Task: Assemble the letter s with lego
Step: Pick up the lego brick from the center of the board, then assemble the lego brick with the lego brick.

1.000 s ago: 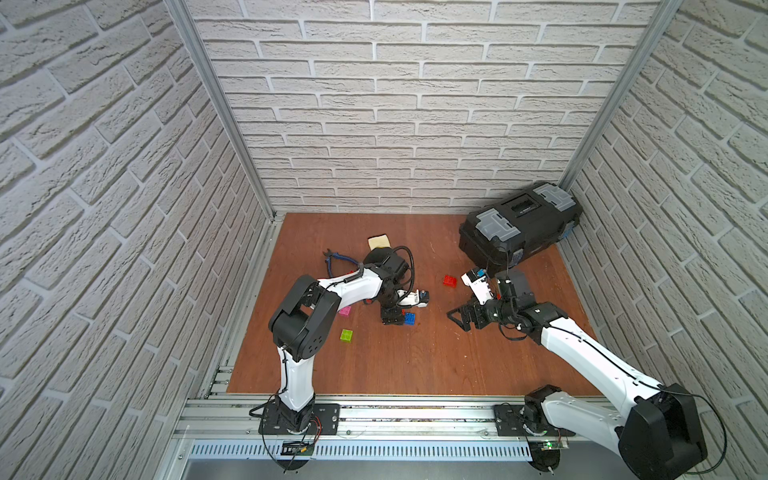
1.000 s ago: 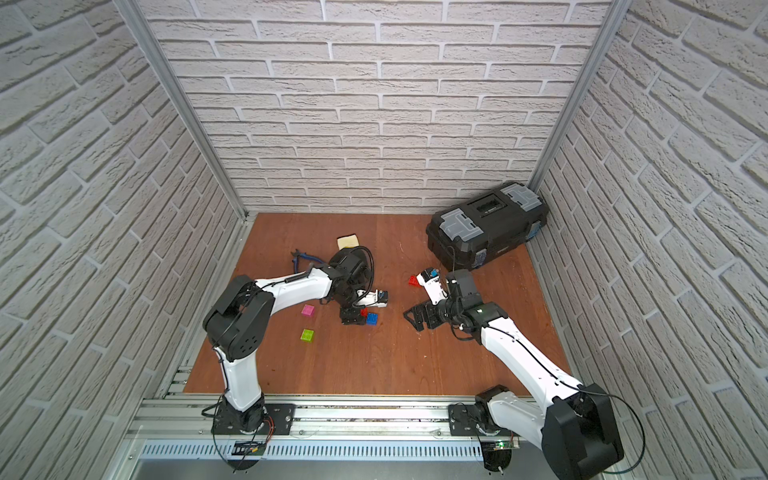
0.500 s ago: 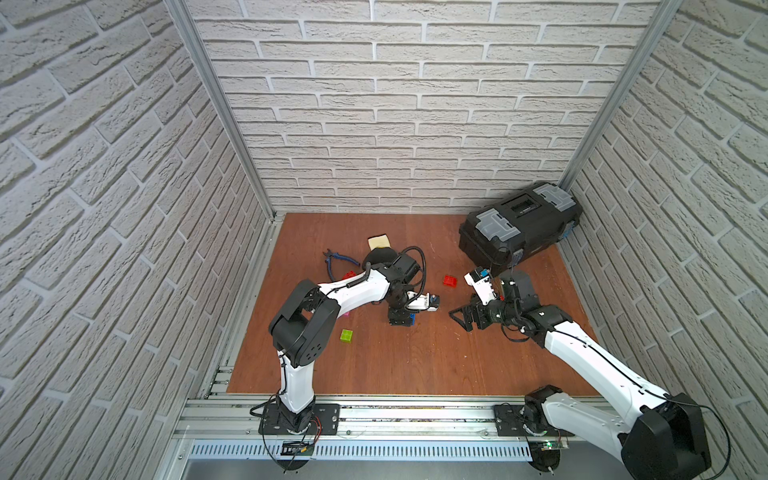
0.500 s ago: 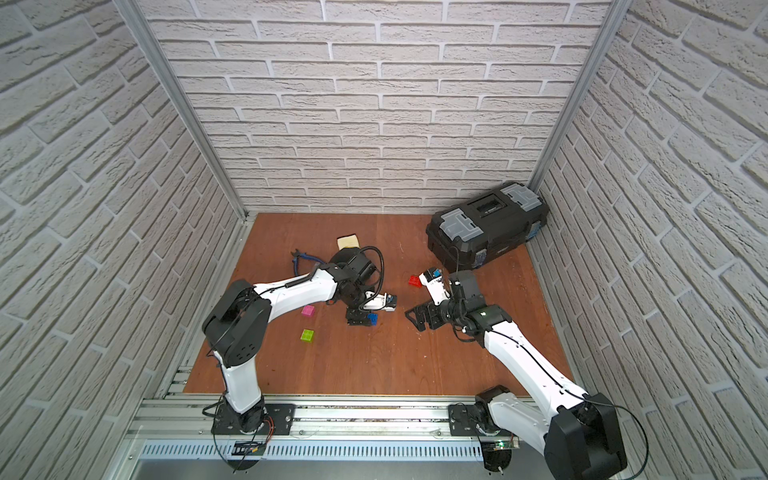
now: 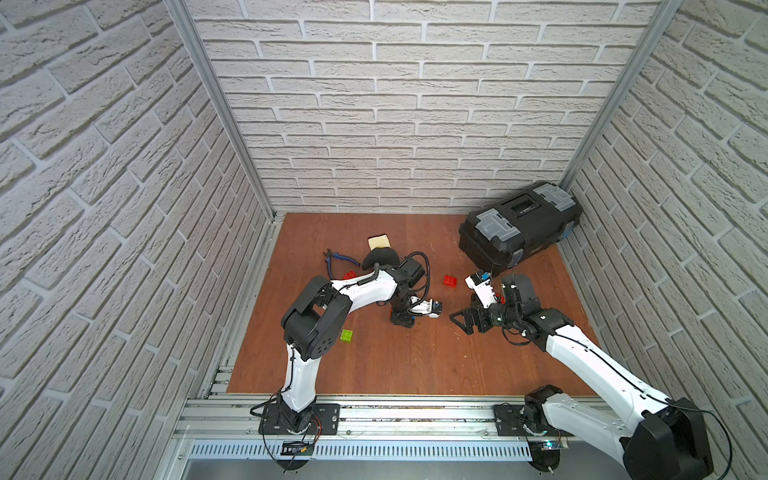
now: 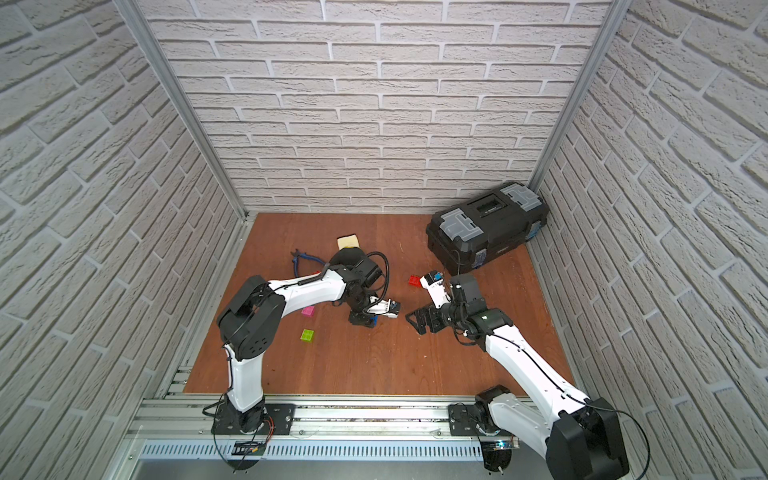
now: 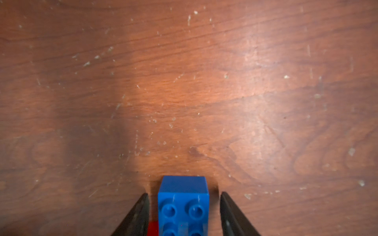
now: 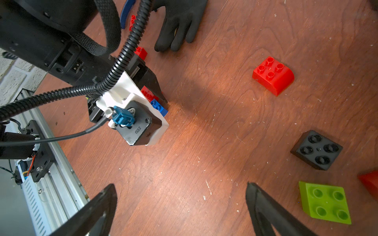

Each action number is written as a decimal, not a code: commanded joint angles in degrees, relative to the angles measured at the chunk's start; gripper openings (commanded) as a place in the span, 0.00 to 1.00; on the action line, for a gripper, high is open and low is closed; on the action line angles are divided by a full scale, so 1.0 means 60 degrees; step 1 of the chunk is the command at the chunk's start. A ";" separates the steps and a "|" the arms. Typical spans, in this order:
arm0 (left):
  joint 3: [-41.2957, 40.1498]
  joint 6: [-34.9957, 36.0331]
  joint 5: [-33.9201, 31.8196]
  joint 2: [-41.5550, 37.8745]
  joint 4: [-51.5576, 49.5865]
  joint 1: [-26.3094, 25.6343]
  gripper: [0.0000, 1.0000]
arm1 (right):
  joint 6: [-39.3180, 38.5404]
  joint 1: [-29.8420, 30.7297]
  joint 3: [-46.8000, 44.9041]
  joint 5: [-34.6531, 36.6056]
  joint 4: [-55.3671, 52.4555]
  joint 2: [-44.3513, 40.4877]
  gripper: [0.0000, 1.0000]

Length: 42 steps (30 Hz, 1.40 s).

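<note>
Left wrist view: left gripper (image 7: 184, 193) just narrowed around the blue brick (image 7: 183, 204), gaps both sides, so grab's coming; right gripper (image 8: 180, 184) spread, empty.

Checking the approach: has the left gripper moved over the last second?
Yes. The left gripper shifted away from the lime green brick, now straddling the blue brick.

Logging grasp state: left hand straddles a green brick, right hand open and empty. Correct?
Not green: the brick that the left hand straddles is blue, as the left wrist view shows. The right hand is open and empty, as stated.
</note>
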 commanded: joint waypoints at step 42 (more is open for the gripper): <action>0.0458 -0.1051 0.0273 -0.0504 -0.0658 0.0919 0.32 | 0.0830 0.0271 -0.0479 -0.1375 0.1861 0.0805 0.98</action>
